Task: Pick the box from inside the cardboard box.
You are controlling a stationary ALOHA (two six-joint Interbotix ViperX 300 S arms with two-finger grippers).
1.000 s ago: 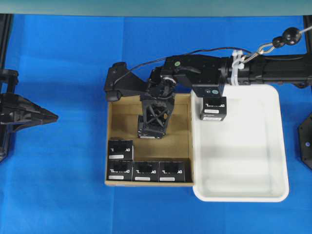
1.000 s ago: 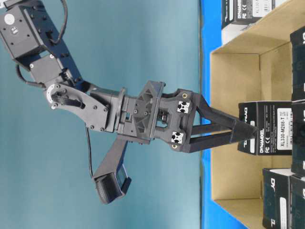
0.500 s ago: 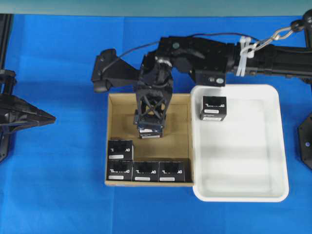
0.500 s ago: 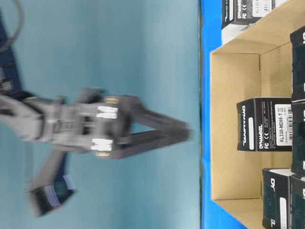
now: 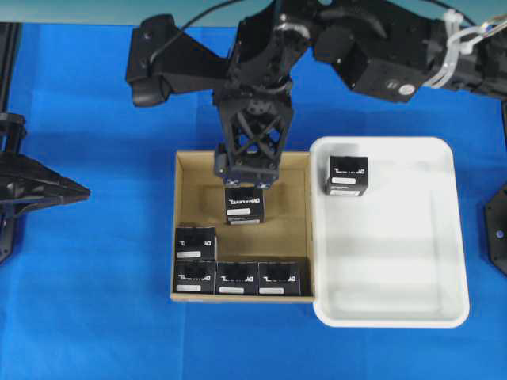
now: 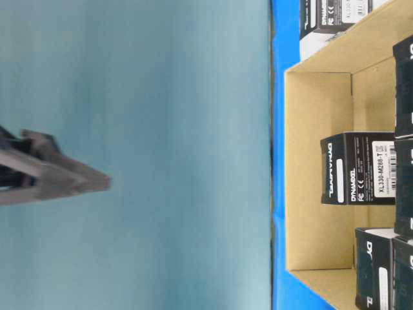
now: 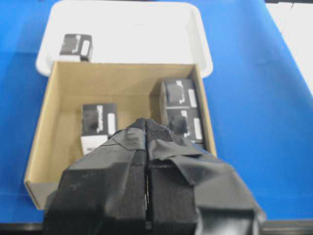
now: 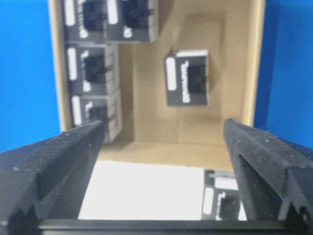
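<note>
The cardboard box (image 5: 297, 229) holds several black boxes. One box (image 5: 245, 205) stands alone near its back wall; the others (image 5: 236, 277) line the front and left. My right gripper (image 5: 245, 176) hangs high above the lone box, open and empty. In the right wrist view its fingers (image 8: 58, 166) stand wide apart, with the lone box (image 8: 188, 78) far below. In the table-level view its blurred fingertips (image 6: 71, 179) are well clear of the box (image 6: 358, 168). My left gripper (image 5: 75, 190) is shut and empty at the far left, its jaws pressed together (image 7: 146, 122).
A white plastic tray (image 5: 396, 317) touches the carton's right side and holds one black box (image 5: 346, 175) at its back left corner. The right arm (image 5: 380, 55) spans the back of the table. Blue cloth (image 5: 95, 301) covers the table.
My right gripper has risen from around the lone box to high above the carton, open and empty. The box stays on the carton floor. The left arm has not moved.
</note>
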